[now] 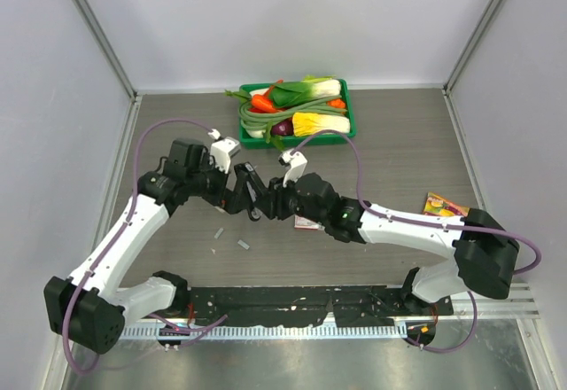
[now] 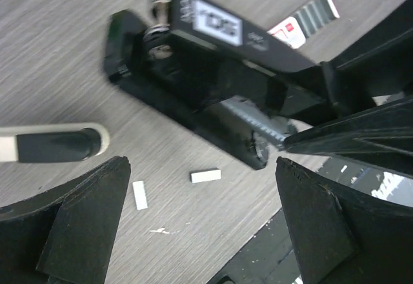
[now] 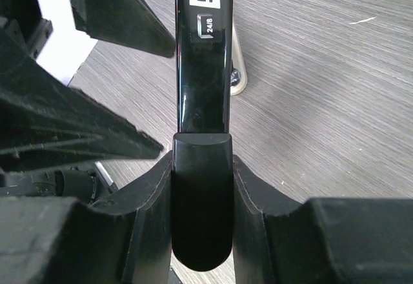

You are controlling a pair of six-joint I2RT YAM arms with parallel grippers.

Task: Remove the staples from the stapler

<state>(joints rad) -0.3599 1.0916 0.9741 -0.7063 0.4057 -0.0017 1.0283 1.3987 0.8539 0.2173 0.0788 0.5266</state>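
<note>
The glossy black plastic stapler was held up mid-table, well above the matt grey wood-grain tabletop; my right gripper was clamped on the smooth rounded end of its top arm, one black finger pressed to each side. From the right wrist, that arm ran as a long straight bar directly away from the camera, label end farthest. In the left wrist view the stapler stood hinged apart, its long axis slanting from upper left to lower right, a ribbed silvery channel exposed between arm and base; whether anything lay in that channel I could not tell, the view being too dark. My left gripper hung just beside it, its wedge-shaped jaws spread wide and holding nothing. Two staples, tiny flat pale metal strips, lay loose on the table below the stapler on its near side, apart from each other; one lay crosswise, the other nearly at right angles to it.
</note>
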